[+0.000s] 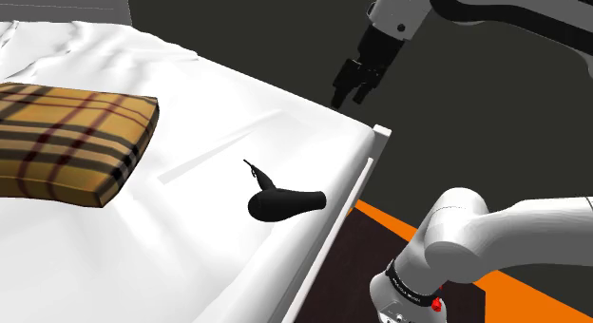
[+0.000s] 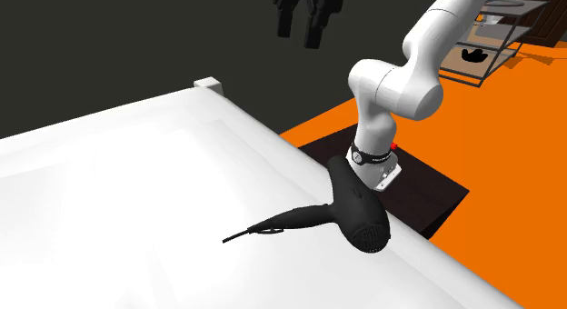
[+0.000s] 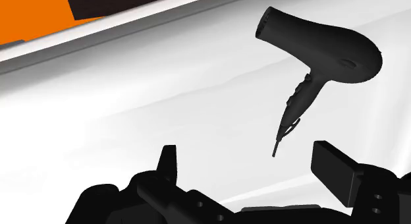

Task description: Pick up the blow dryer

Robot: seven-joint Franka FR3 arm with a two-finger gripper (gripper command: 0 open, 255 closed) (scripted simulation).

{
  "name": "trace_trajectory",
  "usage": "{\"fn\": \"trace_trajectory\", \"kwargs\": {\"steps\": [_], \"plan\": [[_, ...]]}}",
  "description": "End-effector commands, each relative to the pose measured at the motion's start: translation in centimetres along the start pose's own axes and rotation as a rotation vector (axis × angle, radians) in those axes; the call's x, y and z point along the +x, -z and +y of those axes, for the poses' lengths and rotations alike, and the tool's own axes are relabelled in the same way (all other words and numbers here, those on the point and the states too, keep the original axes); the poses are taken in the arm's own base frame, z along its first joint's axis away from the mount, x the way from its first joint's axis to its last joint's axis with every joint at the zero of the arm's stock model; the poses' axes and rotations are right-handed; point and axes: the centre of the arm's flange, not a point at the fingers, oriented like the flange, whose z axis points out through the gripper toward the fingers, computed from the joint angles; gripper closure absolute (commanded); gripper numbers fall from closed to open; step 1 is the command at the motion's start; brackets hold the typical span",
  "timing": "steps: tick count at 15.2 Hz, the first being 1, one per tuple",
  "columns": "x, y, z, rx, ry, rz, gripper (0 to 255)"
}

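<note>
A black blow dryer point(image 1: 283, 203) lies on its side on the white bed, close to the bed's edge nearest the stand, its handle pointing toward the shoulder view's upper left. In the second exterior view the blow dryer point(image 2: 356, 210) rests near the mattress edge with its thin handle stretching left. My gripper point(image 1: 353, 86) hangs in the air well above the bed's corner, open, with nothing between its fingers. Seen from the wrist, the blow dryer point(image 3: 326, 58) lies beyond the gripper point(image 3: 253, 167), off to the side of one finger point(image 3: 336, 168).
A tan plaid pillow point(image 1: 66, 141) lies on the bed point(image 1: 143, 245) at the shoulder view's left. A white bed post point(image 1: 381, 133) stands at the corner under the gripper. Orange floor point(image 2: 509, 198) and a dark mat surround the stand. Shelving point(image 2: 491, 44) stands behind the arm.
</note>
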Motion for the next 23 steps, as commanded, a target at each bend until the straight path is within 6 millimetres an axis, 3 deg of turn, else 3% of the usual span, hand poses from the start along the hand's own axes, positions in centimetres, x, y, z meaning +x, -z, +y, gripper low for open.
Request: {"fn": "trace_trajectory", "kwargs": {"steps": [1,20,23], "plan": [[0.0,0.0,0.0,0.000,0.000,0.000,0],[6.5,-20.9,-14.1,0.002,-0.228,-0.293,0],[6.3,-22.2,-14.2,0.002,-0.230,-0.296,0]]}}
